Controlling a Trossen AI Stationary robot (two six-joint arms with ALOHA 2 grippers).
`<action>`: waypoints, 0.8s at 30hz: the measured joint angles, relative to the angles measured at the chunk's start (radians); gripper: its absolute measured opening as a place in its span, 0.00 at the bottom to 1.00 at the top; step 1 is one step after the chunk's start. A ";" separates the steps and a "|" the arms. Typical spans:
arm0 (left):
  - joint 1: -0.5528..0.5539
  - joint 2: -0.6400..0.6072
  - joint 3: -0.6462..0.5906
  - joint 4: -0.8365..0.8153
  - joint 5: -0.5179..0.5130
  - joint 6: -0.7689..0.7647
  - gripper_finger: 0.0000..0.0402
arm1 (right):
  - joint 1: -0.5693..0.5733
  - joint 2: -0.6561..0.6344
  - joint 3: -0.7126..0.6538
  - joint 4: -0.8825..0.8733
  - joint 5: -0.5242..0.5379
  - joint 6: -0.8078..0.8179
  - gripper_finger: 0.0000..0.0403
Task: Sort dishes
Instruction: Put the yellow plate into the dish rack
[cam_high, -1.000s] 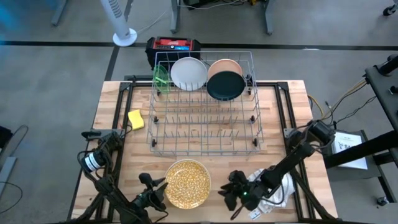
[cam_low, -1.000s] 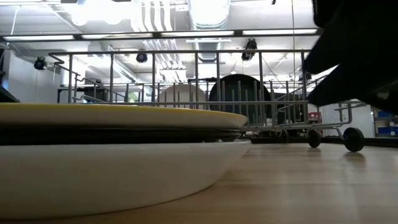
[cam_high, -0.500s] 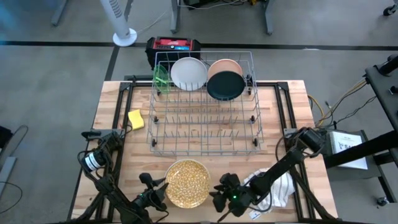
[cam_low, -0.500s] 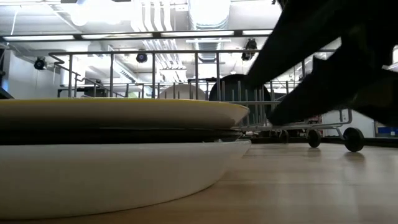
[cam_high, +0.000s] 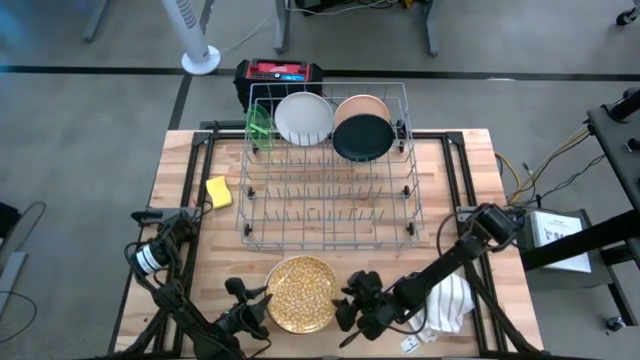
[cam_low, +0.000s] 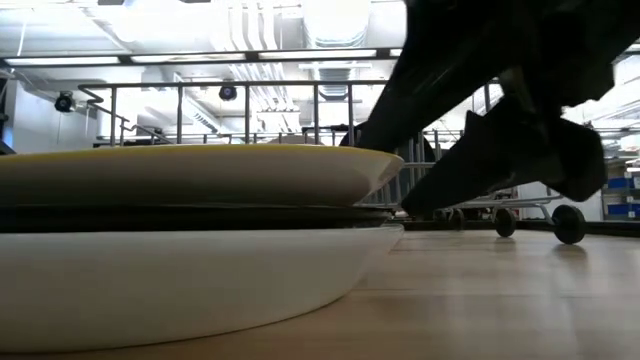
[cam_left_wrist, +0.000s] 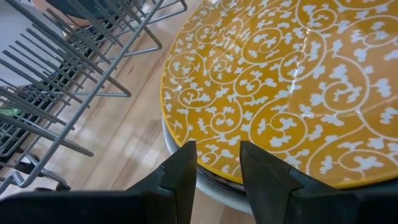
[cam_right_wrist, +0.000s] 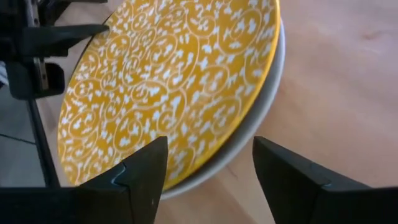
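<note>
plates (cam_high: 330, 124) upright in rack (cam_high: 328, 205), plate stack (cam_high: 300, 293) before rack

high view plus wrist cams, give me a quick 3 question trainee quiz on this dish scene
1. True or false: the yellow patterned plate sits on top of a stack on the table, in front of the rack.
2. Which gripper has its fingers spread wide on either side of the stack's edge? A) left gripper B) right gripper
3. Fill in: the sponge lies on the table to the ___ of the rack in the high view.

Key:
1. True; a white dish shows beneath it.
2. B
3. left
</note>
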 joint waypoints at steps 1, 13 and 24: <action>0.000 0.000 0.000 0.001 -0.003 0.001 0.29 | -0.004 0.000 0.000 0.000 0.000 -0.007 0.57; 0.002 0.001 0.000 0.006 -0.010 0.001 0.29 | -0.039 0.000 0.006 0.020 0.000 -0.060 0.55; 0.007 0.003 -0.001 0.028 -0.038 0.001 0.29 | -0.065 0.000 0.005 0.038 0.000 -0.113 0.51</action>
